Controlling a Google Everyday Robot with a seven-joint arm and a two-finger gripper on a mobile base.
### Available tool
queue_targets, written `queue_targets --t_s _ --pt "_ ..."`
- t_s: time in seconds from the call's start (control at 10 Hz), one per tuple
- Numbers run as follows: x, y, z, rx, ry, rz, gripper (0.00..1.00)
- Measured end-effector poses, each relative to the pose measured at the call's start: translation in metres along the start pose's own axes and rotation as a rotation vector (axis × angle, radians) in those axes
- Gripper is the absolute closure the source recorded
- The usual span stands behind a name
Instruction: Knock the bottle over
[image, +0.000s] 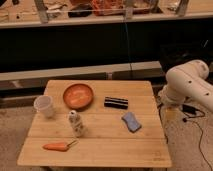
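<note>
I am seeing the bottle (75, 123) standing upright in the lower left of the frame on the wooden table (125, 147), below the orange bowl (78, 96) and above the carrot (57, 146). The gripper (169, 109) is hanging at the frame's right, just off the table's edge and well apart from the bottle. I cannot make out whether its jaws are apart or closed.

The white arm (189, 84) was folded, its bulk above and right of the gripper (170, 113), which hung low.

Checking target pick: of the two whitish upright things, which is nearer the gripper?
The bottle, narrow and capped, just behind the carrot; the wider open cup stands further left. The gripper hangs off the table's right edge.
</note>
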Motion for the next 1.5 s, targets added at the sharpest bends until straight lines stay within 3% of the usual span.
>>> queue_targets --t_s 0.2,0.5,1.0,1.5 --pt "-0.004 0.0 0.0 0.006 0.005 -0.014 0.2" --pt "-0.047 -0.004 -0.002 0.037 0.013 -0.112 0.2" --pt "-0.084 -0.005 -0.004 0.079 0.01 -0.238 0.2" --pt "-0.156 -0.003 -0.004 0.107 0.009 -0.416 0.2"
